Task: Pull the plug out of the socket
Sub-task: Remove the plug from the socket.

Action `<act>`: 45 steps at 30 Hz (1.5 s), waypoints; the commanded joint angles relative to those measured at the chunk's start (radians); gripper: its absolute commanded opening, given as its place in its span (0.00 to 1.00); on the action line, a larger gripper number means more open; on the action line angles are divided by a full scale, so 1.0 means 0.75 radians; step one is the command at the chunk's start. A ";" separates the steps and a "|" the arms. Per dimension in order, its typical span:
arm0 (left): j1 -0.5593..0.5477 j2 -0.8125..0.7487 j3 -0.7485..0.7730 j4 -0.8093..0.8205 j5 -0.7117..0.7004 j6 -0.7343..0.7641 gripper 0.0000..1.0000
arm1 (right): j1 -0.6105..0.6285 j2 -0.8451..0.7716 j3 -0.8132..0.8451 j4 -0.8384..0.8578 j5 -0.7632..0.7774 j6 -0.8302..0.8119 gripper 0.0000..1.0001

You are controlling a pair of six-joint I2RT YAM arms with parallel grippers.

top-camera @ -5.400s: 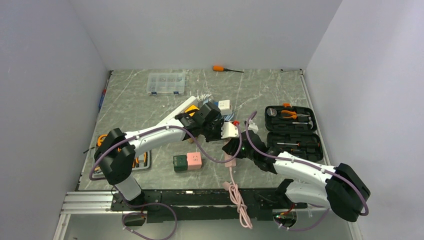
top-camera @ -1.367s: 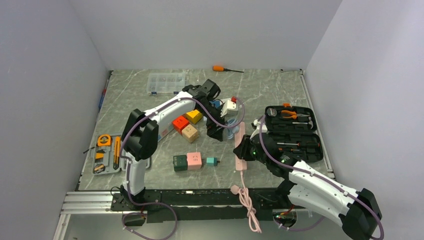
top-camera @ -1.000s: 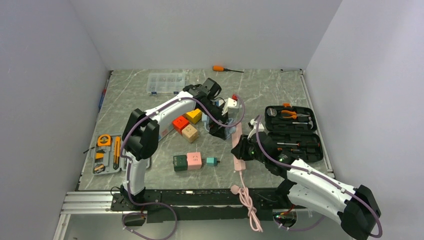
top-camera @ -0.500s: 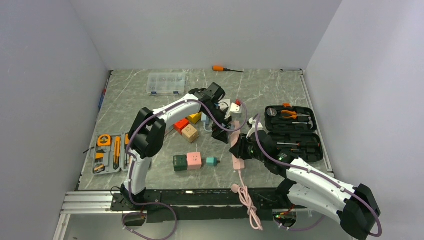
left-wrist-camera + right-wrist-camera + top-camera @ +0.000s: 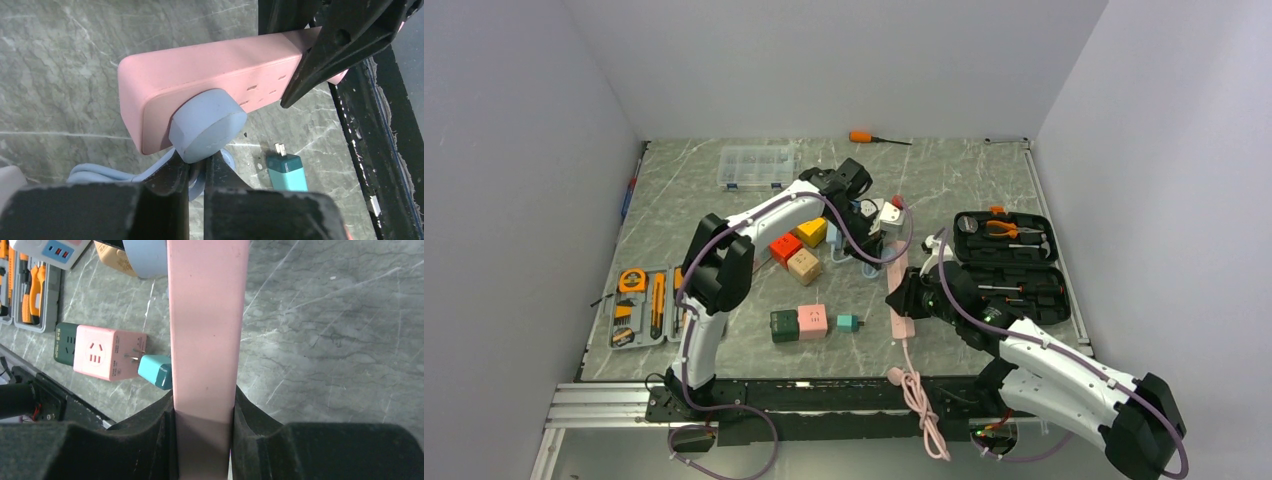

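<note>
Top external view showed the left arm reaching across the desk (image 5: pixel 684 200) to the middle of the frame, its left tool (image 5: pixel 871 246) pointing down at the upper end of the pink power strip (image 5: pixel 903 326), which lay lengthwise just right of centre with its pink cord (image 5: pixel 914 400) running off the bottom edge. From the lower right, the right tool (image 5: pixel 905 297) sat across the middle of the strip. In the left wrist view the strip (image 5: pixel 210 65) crossed the upper half of the frame, and the blue plug (image 5: pixel 207 130) was seated in its face near the left end, not pulled free. The left tool (image 5: pixel 196 167) was just beneath the plug, its fingers (image 5: pixel 172 172) drawn almost together with the blue of the plug's neck pinched in the narrow slit between them; a blue cable (image 5: pixel 100 175) curled away to the lower left. A teal adapter (image 5: pixel 286 172) lay on the desk at lower right. In the right wrist view the right tool (image 5: pixel 204 410) was clamped on the strip (image 5: pixel 207 315), one finger (image 5: pixel 162 420) against each long side, and the plug (image 5: pixel 145 257) showed at the top edge. A pink cube socket (image 5: pixel 107 354) lay at left, its prongs towards the teal adapter (image 5: pixel 155 371) just beside the strip.
</note>
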 commanded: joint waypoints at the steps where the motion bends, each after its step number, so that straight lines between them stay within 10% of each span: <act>1: 0.005 0.048 0.075 -0.065 -0.002 0.005 0.00 | 0.008 -0.038 0.040 0.233 -0.076 -0.037 0.00; 7: 0.011 0.023 0.063 -0.076 -0.001 0.009 0.00 | 0.005 -0.057 -0.025 0.268 -0.016 -0.002 0.02; 13: 0.009 -0.018 0.011 -0.083 0.007 0.013 0.00 | -0.022 -0.028 -0.026 0.356 0.017 -0.012 0.55; 25: 0.011 -0.072 -0.029 -0.074 -0.019 0.009 0.00 | -0.108 0.108 -0.013 0.461 -0.108 0.003 0.34; 45: 0.009 -0.085 -0.060 -0.083 -0.019 -0.004 0.00 | -0.120 0.270 0.008 0.638 -0.170 0.016 0.42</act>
